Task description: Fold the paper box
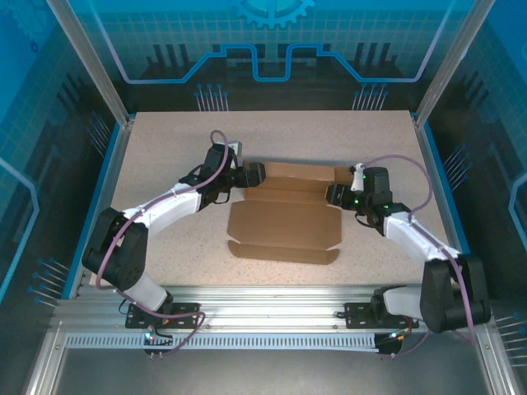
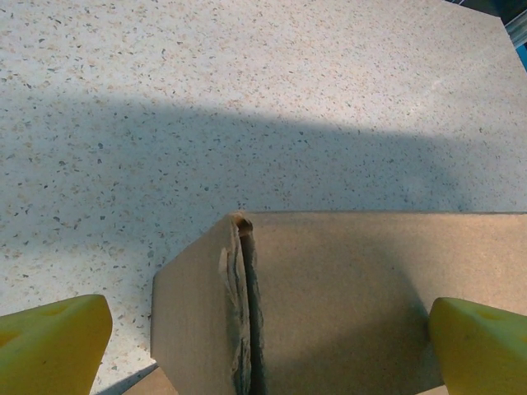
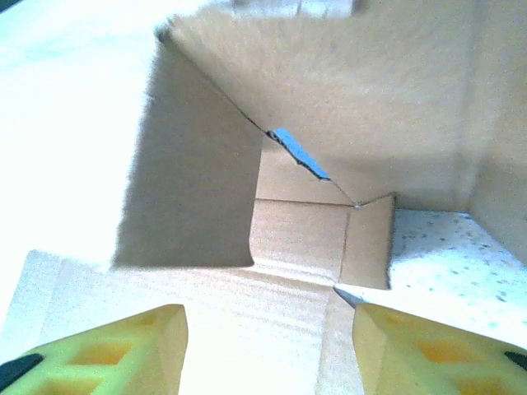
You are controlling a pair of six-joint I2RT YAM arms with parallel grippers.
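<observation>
The plain brown die-cut cardboard paper box (image 1: 284, 226) lies at the centre of the top view on the speckled beige tabletop (image 1: 165, 148). Its long axis runs left to right, its wide near panel lies flat, and its rear strip looks partly raised. The next fold likely turns on that strip's two ends. The left hand (image 1: 254, 174) sits at the left end and the right hand (image 1: 333, 195) at the right, facing each other along the axis and about equally near. The left hand is spread wide and the right partly open, their yellow fingers (image 2: 53, 341) flanking cardboard without gripping it.
</observation>
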